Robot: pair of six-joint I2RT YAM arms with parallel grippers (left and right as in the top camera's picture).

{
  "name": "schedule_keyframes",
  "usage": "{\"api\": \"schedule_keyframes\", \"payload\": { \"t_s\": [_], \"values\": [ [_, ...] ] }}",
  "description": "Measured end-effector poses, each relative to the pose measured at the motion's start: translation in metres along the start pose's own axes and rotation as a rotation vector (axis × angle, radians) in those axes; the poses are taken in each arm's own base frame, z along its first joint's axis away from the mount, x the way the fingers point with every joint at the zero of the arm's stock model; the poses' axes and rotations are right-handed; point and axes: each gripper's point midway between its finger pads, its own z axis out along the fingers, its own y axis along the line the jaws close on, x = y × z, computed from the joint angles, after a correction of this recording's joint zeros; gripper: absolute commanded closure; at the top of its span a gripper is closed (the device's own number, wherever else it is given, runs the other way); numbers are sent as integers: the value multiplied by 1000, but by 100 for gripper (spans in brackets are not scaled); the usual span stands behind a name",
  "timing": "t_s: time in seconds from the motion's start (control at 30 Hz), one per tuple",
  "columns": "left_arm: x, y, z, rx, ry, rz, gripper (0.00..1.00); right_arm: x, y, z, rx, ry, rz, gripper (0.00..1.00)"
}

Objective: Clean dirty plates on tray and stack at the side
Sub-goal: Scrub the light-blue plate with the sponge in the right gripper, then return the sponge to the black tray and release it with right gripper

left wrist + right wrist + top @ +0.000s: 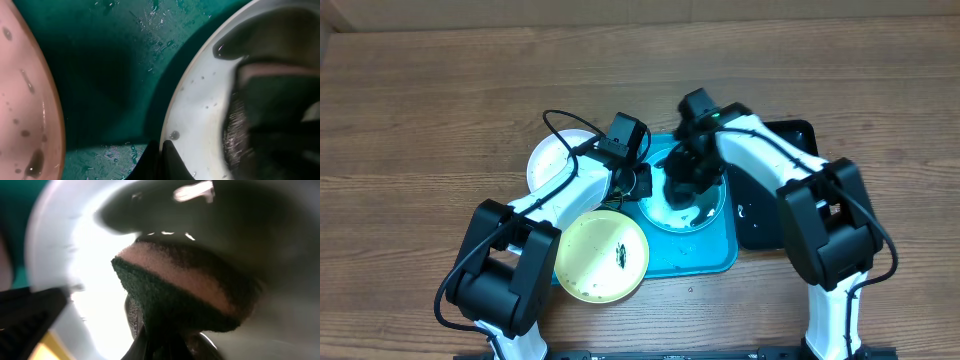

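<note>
Closest in is the sponge [175, 295], dark green scouring face down and a paler foam layer above, pressed onto the mint-green plate [705, 212]. The right gripper [152, 341] has its fingers drawn narrow around the sponge's lower end, so that hand is clearly holding it. The plate sits on the turquoise tray [715, 255], towards the tray's far half, and the tray floor around it is wet (beads of water glint in the left wrist view).

The left gripper [161, 157] is pinched nearly together right at the plate's rim, one finger to either side of the edge as far as I can make out, so it looks to be gripping the plate itself.

From above, the yellow plate [603, 257] lies over the tray's near left corner, half on the wooden table [420, 150], with a dark smear near its middle. The white plate [552, 160] lies over the tray's far left corner, partly hidden by the left arm. A black tray [770, 215] lies against the turquoise one's right side.
</note>
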Motion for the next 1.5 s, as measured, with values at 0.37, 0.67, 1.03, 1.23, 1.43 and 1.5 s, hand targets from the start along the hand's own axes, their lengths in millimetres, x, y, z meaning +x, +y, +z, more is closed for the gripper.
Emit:
{"api": "schedule_keyframes", "payload": {
  "t_s": [0.37, 0.67, 1.03, 1.23, 1.43, 1.5],
  "values": [
    [0, 1, 0, 1, 3, -5, 96, 3, 29, -2, -173, 70, -42, 96],
    [0, 1, 0, 2, 3, -5, 96, -17, -7, -82, -255, 24, 46, 96],
    [0, -3, 0, 22, 6, -3, 96, -3, -128, -156, 71, -88, 230, 96],
    [1, -4, 0, 29, 9, -3, 96, 8, -155, -145, 157, -58, 265, 96],
    [1, -4, 0, 31, 11, -3, 95, 6, -136, -141, 68, -54, 247, 96],
    [1, -4, 0, 31, 11, -3, 95, 6, -136, -140, 65, -54, 247, 96]
  ]
}}
